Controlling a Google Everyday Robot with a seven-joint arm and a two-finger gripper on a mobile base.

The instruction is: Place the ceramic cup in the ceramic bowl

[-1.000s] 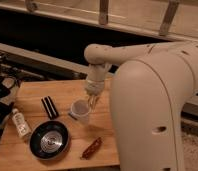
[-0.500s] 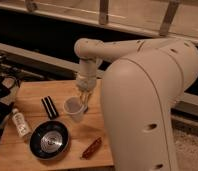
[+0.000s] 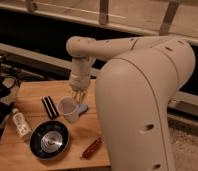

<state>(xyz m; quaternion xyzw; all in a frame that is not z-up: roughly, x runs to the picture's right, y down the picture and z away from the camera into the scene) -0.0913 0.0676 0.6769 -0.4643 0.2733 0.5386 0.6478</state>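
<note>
Near the left edge of the warm, matte wooden surface (image 3: 36, 162), a small white bottle (image 3: 20, 123) with a label, lying tilted. Toward the front left corner, the ceramic bowl (image 3: 50, 140): dark, round, shallow, with a silvery-grey ringed centre that glints. Behind it, toward the middle, a flat black rectangular block (image 3: 50, 107) with pale stripes. Just right of that block, the ceramic cup (image 3: 68, 109): pale whitish-pink, smooth, handleless, tapering toward its base, tipped so its open mouth faces up and left, behind and right of the bowl and apart from it. Directly above the cup's right rim, the hand (image 3: 80, 96), hanging from a glossy cream wrist; closed on the cup's rim. Peeking out beneath the cup's right side, something small and blue (image 3: 83, 108). Near the front edge, right of the bowl, a slim reddish-brown packet (image 3: 91, 148), lying slantwise. Filling the right side, the arm's bulky, rounded cream shell (image 3: 142, 100).
</note>
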